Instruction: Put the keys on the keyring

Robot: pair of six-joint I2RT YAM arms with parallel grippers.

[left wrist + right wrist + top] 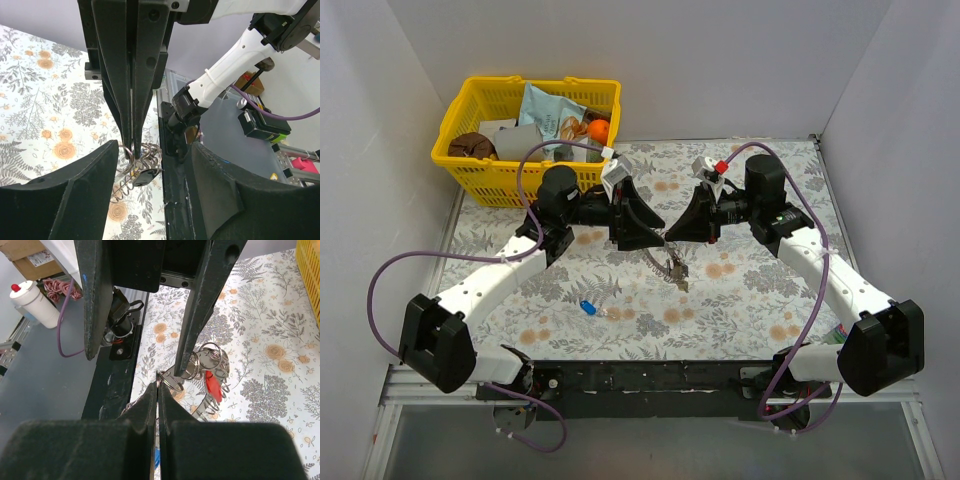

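The keyring (672, 265), a cluster of shiny wire rings, hangs above the table between my two grippers. My right gripper (159, 385) is shut on one thin ring of it, with the rest (205, 360) dangling just beyond. A red-capped key (213, 385) hangs from the cluster. In the left wrist view the keyring (142, 160) hangs below the right fingers (131, 100), with a dark key head under it. My left gripper (155, 147) stands open around it; one of its fingers (200, 315) reaches down to the rings. A blue key (587, 308) lies loose on the floral cloth.
A yellow basket (470, 170) filled with snacks and an orange stands at the back left. White walls close in the table on three sides. The black base rail (640, 378) runs along the near edge.
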